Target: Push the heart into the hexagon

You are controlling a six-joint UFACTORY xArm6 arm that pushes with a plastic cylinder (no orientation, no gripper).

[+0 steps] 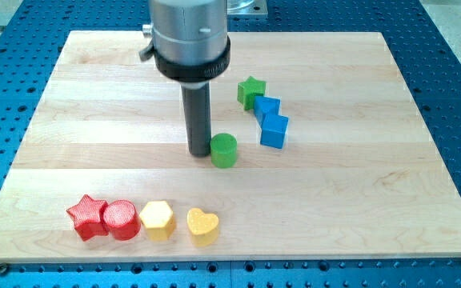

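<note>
Well — no hand, only my tip [199,153] touching green cylinder [224,150]; yellow heart [202,226] just beside yellow hexagon [158,219].

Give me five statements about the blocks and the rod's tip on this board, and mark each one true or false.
1. The yellow heart sits on the view's right of the yellow hexagon, with a small gap between them. True.
2. My tip rests against the yellow heart. False: it stands beside the green cylinder, well above the heart in the view.
3. The red star is the leftmost block in the bottom row. True.
4. The green star lies in the bottom row. False: it lies near the view's top, next to the blue blocks.
5. The red cylinder sits between the red star and the yellow hexagon. True.
</note>
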